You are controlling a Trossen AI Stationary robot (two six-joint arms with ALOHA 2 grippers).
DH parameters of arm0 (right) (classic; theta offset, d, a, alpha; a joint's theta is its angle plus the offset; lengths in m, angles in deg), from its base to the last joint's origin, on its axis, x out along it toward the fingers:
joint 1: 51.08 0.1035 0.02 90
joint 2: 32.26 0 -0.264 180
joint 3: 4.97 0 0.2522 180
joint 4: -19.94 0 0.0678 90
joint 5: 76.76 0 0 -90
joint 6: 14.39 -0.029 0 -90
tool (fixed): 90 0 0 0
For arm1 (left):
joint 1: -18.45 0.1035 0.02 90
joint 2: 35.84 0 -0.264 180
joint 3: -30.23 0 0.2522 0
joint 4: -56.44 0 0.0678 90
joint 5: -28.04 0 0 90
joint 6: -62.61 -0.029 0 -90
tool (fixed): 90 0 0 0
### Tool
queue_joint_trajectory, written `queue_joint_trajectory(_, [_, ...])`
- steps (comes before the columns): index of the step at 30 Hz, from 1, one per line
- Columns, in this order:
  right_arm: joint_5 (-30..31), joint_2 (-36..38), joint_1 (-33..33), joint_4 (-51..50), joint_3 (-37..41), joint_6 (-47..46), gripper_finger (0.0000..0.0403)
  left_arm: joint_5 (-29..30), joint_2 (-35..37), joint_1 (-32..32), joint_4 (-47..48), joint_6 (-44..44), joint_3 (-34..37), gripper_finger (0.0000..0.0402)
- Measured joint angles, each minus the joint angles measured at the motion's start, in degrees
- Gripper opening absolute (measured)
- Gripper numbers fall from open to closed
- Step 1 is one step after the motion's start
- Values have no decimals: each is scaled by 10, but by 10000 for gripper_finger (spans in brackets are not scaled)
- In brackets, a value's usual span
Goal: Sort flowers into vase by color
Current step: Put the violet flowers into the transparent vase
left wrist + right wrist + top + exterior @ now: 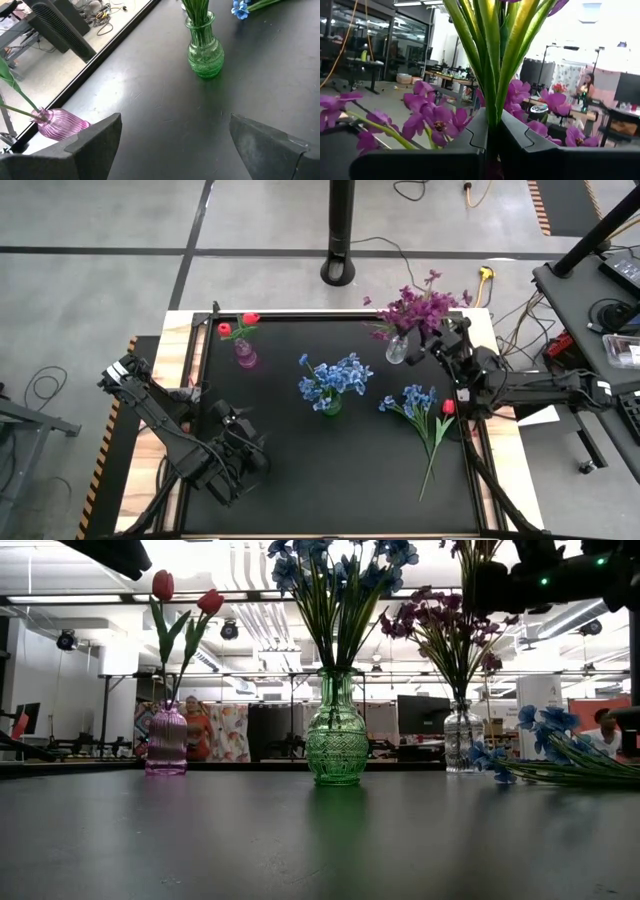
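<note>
Matte black tabletop (pixel 330 460), ribbed green glass vase (pixel 336 740)

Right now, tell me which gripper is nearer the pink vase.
Left. The left gripper hangs open, toward the table's near edge from the pink vase; the right gripper is across the table, by the clear vase.

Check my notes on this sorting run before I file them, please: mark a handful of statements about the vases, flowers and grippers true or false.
1. The right gripper is shut on a purple flower stem. True.
2. The green vase holds red tulips. False: it holds blue flowers; the red tulips stand in the pink vase.
3. Some flowers lie loose on the table, near the right arm. True: blue blooms and one red bud.
4. The left gripper is shut on the pink vase. False: it is open, holding nothing.
5. The clear vase is empty. False: purple flowers stand in it.
</note>
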Motion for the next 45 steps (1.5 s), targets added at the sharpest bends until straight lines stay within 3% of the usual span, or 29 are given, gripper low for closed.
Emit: queue_joint_trajectory(45, [31, -81, -9, -5, 11, -61, 18, -1, 0, 0, -10, 0, 4, 348])
